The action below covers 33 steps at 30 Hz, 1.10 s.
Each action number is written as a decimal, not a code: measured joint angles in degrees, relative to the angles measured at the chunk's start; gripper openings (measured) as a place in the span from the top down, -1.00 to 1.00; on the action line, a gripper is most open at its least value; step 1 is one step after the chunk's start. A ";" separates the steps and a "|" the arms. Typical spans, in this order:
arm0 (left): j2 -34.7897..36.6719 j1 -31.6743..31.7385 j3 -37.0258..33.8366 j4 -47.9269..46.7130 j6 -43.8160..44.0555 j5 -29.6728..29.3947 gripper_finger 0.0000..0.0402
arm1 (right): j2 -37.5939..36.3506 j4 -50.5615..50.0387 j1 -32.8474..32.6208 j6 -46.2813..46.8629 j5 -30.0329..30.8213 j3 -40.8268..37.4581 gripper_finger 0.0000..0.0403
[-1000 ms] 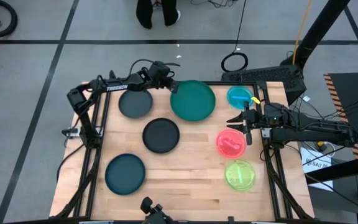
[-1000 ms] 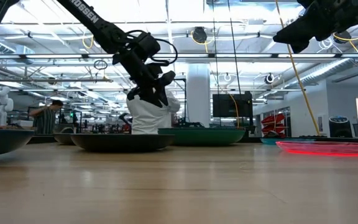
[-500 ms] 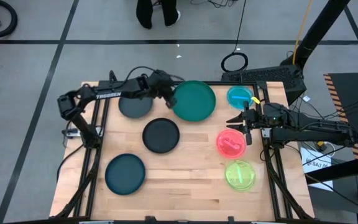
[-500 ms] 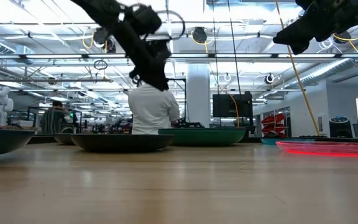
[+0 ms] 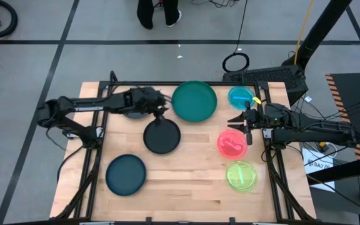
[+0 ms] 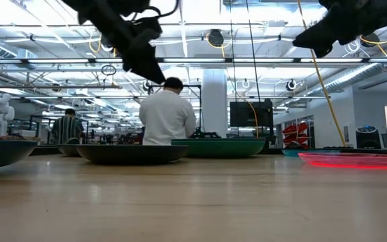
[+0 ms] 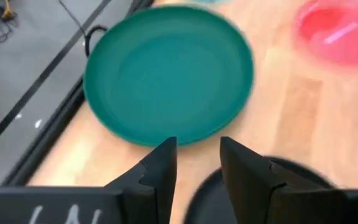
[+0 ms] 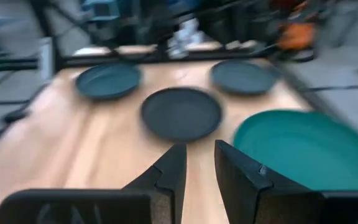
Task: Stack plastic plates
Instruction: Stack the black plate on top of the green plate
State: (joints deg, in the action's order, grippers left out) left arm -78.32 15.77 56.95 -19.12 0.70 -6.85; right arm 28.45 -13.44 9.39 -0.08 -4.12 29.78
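A large green plate (image 5: 194, 100) (image 7: 166, 71) lies flat at the far middle of the table. A dark grey plate (image 5: 162, 136) lies nearer. Another dark plate (image 5: 130, 111) is mostly hidden under my left arm. A teal plate (image 5: 125, 174) lies at the near left. Small blue (image 5: 241, 97), pink (image 5: 232, 142) and lime (image 5: 241, 175) plates lie in a row on the right. My left gripper (image 5: 161, 106) (image 7: 197, 146) is open and empty, raised between the green and dark grey plates. My right gripper (image 5: 237, 120) (image 8: 199, 149) is open and empty, above the gap between the blue and pink plates.
A black frame rail (image 5: 105, 115) runs along the table's left side, and another (image 5: 270, 156) along its right side. Bare wood (image 5: 186, 181) lies at the near middle. A person (image 6: 166, 117) stands beyond the far edge.
My left gripper has drawn back from the green plate's left rim, going up and toward the table's near left. It now hangs over the gap between the green and dark grey plates. The plates have stayed in place.
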 joint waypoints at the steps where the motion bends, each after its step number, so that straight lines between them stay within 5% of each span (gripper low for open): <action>1: 1.44 -0.49 -1.46 0.48 0.76 0.00 0.36 | 0.01 1.29 0.00 0.07 2.82 0.00 0.62; 6: 9.86 -3.45 -8.12 -0.25 4.35 -3.34 0.36 | 3.46 12.78 0.09 2.13 14.83 0.04 0.62; 18: 25.69 -10.49 -14.39 -18.11 10.76 -6.80 0.36 | 25.48 16.28 1.25 -0.59 14.58 12.65 0.81; 26: 26.64 -15.87 -15.15 -25.69 16.60 -6.80 0.36 | 38.09 13.15 1.51 2.15 14.29 21.77 0.88; 33: 26.60 -20.99 -15.15 -27.49 21.12 -6.79 0.36 | 46.73 12.80 1.37 3.10 5.47 27.69 0.91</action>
State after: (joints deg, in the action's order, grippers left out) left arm -51.72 -5.22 41.80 -46.62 21.82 -13.64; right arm 75.18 -0.64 10.76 3.02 1.35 57.47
